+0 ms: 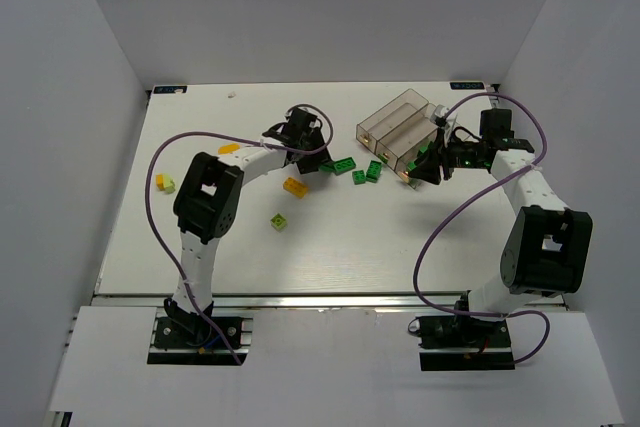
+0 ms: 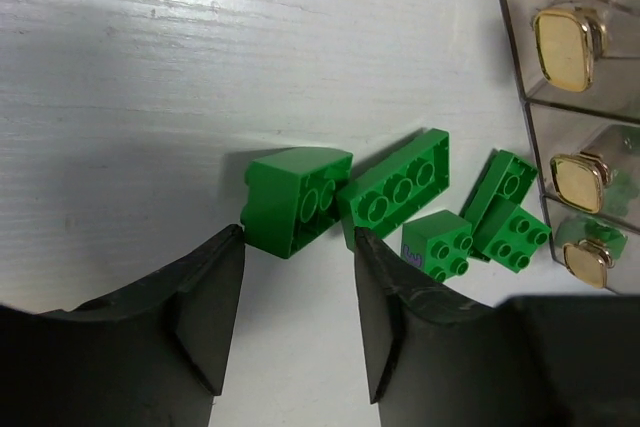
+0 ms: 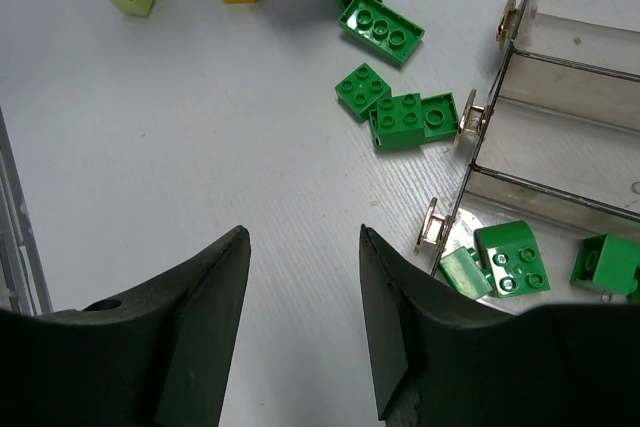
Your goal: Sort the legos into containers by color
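My left gripper (image 1: 305, 152) is open on the table, and its jaws (image 2: 295, 239) stand just short of a curved dark green brick (image 2: 290, 197). A long green brick (image 2: 400, 187) and smaller green ones (image 2: 440, 245) lie beside it. My right gripper (image 1: 428, 165) is open and empty (image 3: 302, 237) over bare table by the three joined smoky bins (image 1: 395, 122). The nearest bin holds green bricks (image 3: 510, 257); the middle bin (image 3: 580, 107) looks empty. An orange brick (image 1: 294, 187) and a lime brick (image 1: 279, 221) lie mid-table.
More bricks lie at the left: an orange one (image 1: 229, 149) and an orange and lime pair (image 1: 164, 183). The bins have gold handles (image 2: 565, 47) facing the green cluster (image 3: 400, 112). White walls enclose the table on three sides.
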`<state>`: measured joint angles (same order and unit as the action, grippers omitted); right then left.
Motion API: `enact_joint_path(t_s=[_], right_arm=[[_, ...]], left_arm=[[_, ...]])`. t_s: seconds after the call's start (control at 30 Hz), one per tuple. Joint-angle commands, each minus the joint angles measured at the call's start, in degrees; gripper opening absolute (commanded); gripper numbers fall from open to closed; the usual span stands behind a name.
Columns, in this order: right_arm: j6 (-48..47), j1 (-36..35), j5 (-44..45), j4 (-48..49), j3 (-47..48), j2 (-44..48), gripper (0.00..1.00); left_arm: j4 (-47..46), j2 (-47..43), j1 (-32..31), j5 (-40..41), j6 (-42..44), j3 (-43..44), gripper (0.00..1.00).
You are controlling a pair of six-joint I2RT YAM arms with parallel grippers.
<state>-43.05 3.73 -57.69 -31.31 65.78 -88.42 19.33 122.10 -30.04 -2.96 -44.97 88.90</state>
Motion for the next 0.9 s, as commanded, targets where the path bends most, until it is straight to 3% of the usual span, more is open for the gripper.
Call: enact_joint_path(t_s=[0.0,0.23,0.37,0.5,0.87], right_arm=[[0.33,0.05,-1.99,0.90,0.14,0.71,0.53],[0.16,0.05,-1.99,0.72,-0.12,0.62,0.53],[0.07,0.05,-1.90,0.55,-0.04,0.62,0.53],[-0.19,0.05,-1.81,0.02,0.23,0.71,0.52],[-0.20,0.05,-1.99,-0.33,1.28,0.44,0.52]], left_arm=[[-1.67,0.59,0.42,-0.29,-0.73,-0.22,0.56],[-2.28,1.56,0.60,-1.26,-0.91,-0.57,0.46],[-3.07,1.21,0.60,-1.52,-1.00,-0.83,0.31],[-4.56,-0.37,0.60,-1.26,-0.82,-2.15,0.23],[-10.97,-8.80,0.60,-2.13,-0.03,-10.58,0.18]])
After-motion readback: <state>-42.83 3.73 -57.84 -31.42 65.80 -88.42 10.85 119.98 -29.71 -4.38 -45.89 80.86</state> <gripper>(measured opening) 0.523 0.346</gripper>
